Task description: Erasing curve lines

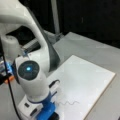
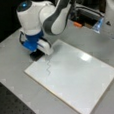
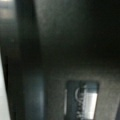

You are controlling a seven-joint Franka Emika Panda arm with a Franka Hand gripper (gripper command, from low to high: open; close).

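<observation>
In both front views the claw [image 2: 37, 54], its grip state impossible to tell, presses a black eraser block [image 2: 35, 55] onto the white board's [image 2: 80, 78] corner on the grey desk [image 2: 11, 53], just beside the untouched curve lines [image 2: 48, 67], placed to wipe them.

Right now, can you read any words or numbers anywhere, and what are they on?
No words or numbers can be read.
The small label in the wrist view carries marks, but they are too blurred to read.
The white board bears only the curve lines, a wavy pen stroke, no writing.
</observation>
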